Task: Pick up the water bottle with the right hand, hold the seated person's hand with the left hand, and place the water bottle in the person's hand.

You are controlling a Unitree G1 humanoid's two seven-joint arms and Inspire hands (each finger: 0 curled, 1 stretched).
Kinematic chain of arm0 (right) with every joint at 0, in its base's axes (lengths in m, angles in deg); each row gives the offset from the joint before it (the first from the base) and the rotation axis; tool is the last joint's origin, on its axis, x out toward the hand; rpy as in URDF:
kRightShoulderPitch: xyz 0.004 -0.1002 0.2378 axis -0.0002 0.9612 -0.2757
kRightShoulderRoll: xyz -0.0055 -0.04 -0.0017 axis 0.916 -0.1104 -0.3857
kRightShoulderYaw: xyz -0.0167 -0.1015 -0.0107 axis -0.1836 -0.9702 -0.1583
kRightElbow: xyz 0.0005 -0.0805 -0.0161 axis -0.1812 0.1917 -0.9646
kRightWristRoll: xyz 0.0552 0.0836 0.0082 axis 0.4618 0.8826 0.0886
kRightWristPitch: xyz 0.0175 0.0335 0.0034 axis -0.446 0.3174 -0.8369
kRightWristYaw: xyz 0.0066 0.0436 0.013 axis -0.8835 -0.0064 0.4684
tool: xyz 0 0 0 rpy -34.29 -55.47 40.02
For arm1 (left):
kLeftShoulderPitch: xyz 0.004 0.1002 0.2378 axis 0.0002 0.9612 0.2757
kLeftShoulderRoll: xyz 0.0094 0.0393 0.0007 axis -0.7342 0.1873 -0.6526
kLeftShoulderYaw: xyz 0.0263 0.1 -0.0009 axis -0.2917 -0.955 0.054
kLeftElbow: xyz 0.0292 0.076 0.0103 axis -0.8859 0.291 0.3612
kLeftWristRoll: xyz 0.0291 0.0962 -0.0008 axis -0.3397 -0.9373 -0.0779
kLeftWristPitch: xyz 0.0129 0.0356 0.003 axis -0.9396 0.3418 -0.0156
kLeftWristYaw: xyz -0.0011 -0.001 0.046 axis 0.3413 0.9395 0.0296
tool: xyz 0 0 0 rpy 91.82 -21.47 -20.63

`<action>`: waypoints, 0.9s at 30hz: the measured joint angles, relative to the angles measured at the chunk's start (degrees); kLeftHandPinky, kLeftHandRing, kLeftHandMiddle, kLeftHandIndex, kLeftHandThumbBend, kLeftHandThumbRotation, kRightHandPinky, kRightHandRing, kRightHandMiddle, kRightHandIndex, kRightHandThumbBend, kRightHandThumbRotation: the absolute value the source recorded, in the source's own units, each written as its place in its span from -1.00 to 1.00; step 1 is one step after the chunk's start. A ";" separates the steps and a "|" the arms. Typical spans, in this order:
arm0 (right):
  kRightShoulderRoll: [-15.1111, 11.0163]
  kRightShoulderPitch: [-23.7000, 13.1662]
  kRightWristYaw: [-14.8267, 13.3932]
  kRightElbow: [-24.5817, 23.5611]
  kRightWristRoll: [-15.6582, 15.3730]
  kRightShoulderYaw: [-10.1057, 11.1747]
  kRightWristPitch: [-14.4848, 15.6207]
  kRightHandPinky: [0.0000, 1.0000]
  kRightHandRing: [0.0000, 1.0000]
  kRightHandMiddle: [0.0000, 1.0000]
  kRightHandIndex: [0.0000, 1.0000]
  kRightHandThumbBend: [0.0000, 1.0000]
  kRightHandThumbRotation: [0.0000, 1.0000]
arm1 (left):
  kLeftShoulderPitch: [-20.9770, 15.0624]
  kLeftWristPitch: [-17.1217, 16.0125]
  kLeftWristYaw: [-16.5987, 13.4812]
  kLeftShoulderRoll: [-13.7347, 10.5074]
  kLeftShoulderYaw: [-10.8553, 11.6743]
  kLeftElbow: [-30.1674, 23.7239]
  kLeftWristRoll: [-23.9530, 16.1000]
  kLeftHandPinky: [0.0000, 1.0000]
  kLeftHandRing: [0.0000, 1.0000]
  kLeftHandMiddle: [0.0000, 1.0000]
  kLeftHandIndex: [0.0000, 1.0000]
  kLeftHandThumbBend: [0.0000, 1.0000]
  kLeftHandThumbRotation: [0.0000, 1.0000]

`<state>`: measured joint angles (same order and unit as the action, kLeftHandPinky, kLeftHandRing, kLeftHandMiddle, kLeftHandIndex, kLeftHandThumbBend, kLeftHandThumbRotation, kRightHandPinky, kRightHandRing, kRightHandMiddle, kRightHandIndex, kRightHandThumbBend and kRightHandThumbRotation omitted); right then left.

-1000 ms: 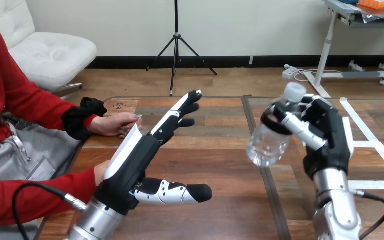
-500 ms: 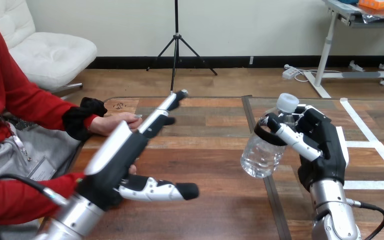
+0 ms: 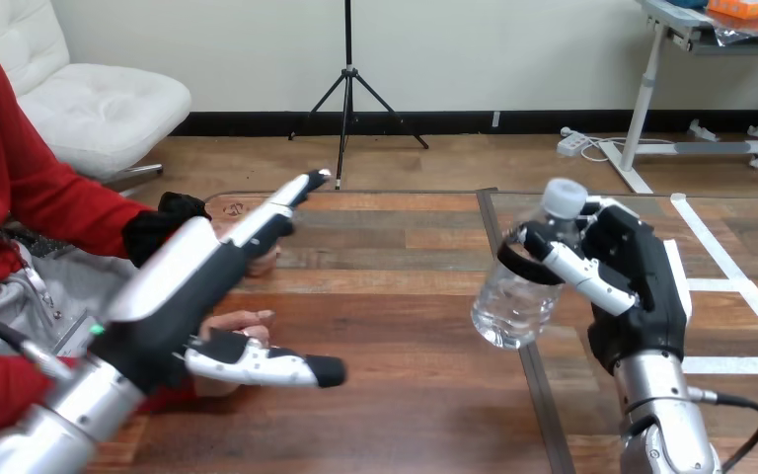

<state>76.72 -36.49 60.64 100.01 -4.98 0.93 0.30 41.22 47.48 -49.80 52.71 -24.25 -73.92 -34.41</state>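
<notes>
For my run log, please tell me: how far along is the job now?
Done: the water bottle is off the table, gripped in the right hand. Under way: the left hand, open, reaches over the person's nearer hand, not curled round it. Left: hold that hand, then place the bottle in it.

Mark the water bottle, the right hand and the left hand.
water bottle [image 3: 509,298], head view, on its clear lower body.
right hand [image 3: 642,284], head view, on the hand's black body.
left hand [image 3: 183,269], head view, on its white back shell.
</notes>
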 measured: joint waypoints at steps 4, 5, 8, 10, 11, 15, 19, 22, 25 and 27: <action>-0.06 0.18 1.18 -2.00 0.32 -0.38 0.17 -0.45 -0.35 -0.17 -0.15 0.52 -1.00 | -0.03 0.65 0.39 -2.89 1.02 -0.96 -0.86 0.63 0.85 0.92 0.95 1.00 0.02; -0.06 0.19 1.56 -2.42 0.41 -0.45 0.17 -0.45 -0.34 -0.16 -0.15 0.52 -1.00 | -0.04 0.74 0.50 -3.58 1.23 -1.09 -0.98 0.63 0.85 0.92 0.95 1.00 0.01; -0.14 0.18 2.61 -3.71 0.45 -0.76 0.17 -0.45 -0.34 -0.16 -0.14 0.52 -1.00 | -0.21 1.01 0.83 -5.61 1.88 -1.35 -1.43 0.62 0.83 0.90 0.94 1.00 -0.02; -0.18 0.18 3.31 -4.56 0.46 -1.02 0.17 -0.44 -0.33 -0.15 -0.13 0.53 -1.00 | -0.37 1.04 0.84 -6.98 2.23 -1.35 -1.80 0.61 0.82 0.89 0.93 1.00 -0.03; -0.19 0.18 3.60 -4.86 0.48 -1.12 0.17 -0.44 -0.33 -0.15 -0.13 0.53 -1.00 | -0.41 1.05 0.85 -7.51 2.34 -1.35 -1.89 0.61 0.81 0.89 0.93 1.00 -0.03; -0.17 0.19 4.73 -6.00 0.80 -1.72 0.20 -0.44 -0.32 -0.14 -0.12 0.53 -1.00 | -0.61 1.04 0.89 -9.62 2.77 -1.31 -2.12 0.61 0.80 0.88 0.92 1.00 -0.04; -0.15 0.22 5.40 -6.71 1.20 -2.15 0.20 -0.43 -0.31 -0.13 -0.11 0.55 -1.00 | -0.90 1.09 0.90 -11.49 3.00 -1.29 -3.10 0.62 0.80 0.88 0.92 1.00 -0.03; -0.06 0.23 5.44 -6.98 1.10 -2.64 0.20 -0.42 -0.31 -0.12 -0.11 0.56 -1.00 | -1.11 1.22 1.01 -12.79 2.99 -1.25 -4.05 0.62 0.80 0.88 0.93 1.00 -0.02; 0.03 0.29 5.55 -7.00 1.10 -3.02 0.20 -0.41 -0.30 -0.12 -0.10 0.58 -1.00 | -1.25 1.30 1.27 -13.74 2.97 -1.09 -4.25 0.63 0.80 0.87 0.93 1.00 0.00; 0.06 0.41 5.57 -7.00 1.10 -3.26 0.20 -0.41 -0.29 -0.12 -0.10 0.59 -1.00 | -1.37 1.29 1.48 -14.23 2.96 -0.84 -4.23 0.62 0.79 0.87 0.92 1.00 0.01</action>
<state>76.78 -36.08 66.20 93.02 -3.88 -2.33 0.50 39.85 48.77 -48.32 38.48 -21.29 -74.76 -38.64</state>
